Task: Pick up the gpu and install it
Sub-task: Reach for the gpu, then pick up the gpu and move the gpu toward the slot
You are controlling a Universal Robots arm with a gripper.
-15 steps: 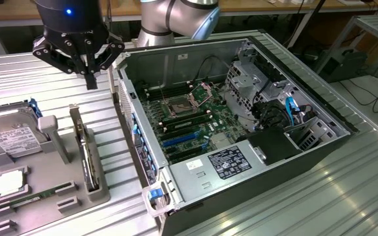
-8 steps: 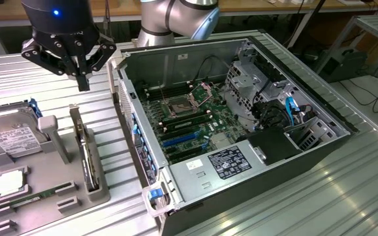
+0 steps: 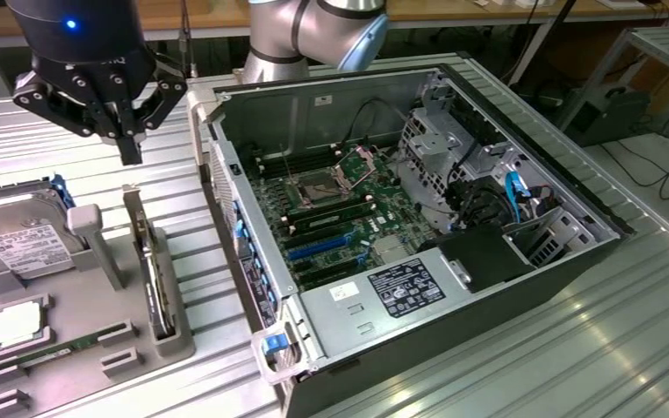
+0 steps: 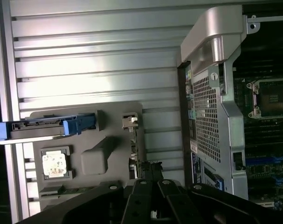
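Overhead, closed tool [image 3: 132, 157] above upright gpu [image 3: 150, 266]

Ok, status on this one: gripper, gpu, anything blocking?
Gripper shut, empty, hovering above the gpu. Gpu on edge in grey holder, not gripped. Nothing between them.

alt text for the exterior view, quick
A shut black gripper hangs over the gpu, which stands on edge in a grey tray beside a hard drive. At the exterior view's right, an open pc case lies on its side, motherboard showing.
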